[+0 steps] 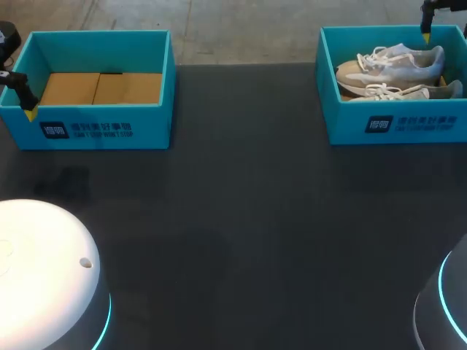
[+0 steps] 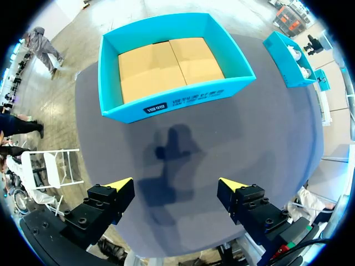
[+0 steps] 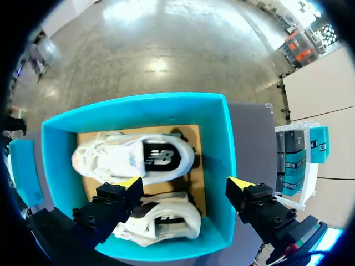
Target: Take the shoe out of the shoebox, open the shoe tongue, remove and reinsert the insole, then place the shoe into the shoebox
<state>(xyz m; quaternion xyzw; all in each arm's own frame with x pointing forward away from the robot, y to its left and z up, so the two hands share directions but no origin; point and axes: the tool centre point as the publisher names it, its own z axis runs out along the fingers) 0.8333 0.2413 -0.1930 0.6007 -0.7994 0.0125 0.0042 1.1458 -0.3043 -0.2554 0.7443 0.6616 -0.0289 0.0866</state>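
Observation:
Two pale grey-and-white shoes (image 1: 390,62) lie side by side in the blue shoebox (image 1: 398,124) at the table's far right. Seen from the right wrist, one shoe (image 3: 133,158) lies ahead of the fingers and the other shoe (image 3: 163,221) lies under and between them, inside the shoebox (image 3: 138,105). My right gripper (image 3: 186,183) hangs open above them and touches neither; in the head view the right gripper (image 1: 425,33) is over the box's back edge. My left gripper (image 2: 176,184) is open over bare table, short of the empty box (image 2: 166,66); overhead, the left gripper (image 1: 28,102) is at that box's left end.
A second blue box (image 1: 95,87) with a bare cardboard floor stands at the far left. The dark tabletop (image 1: 241,219) stretches between the two boxes. The rounded arm bases (image 1: 44,277) fill the near corners.

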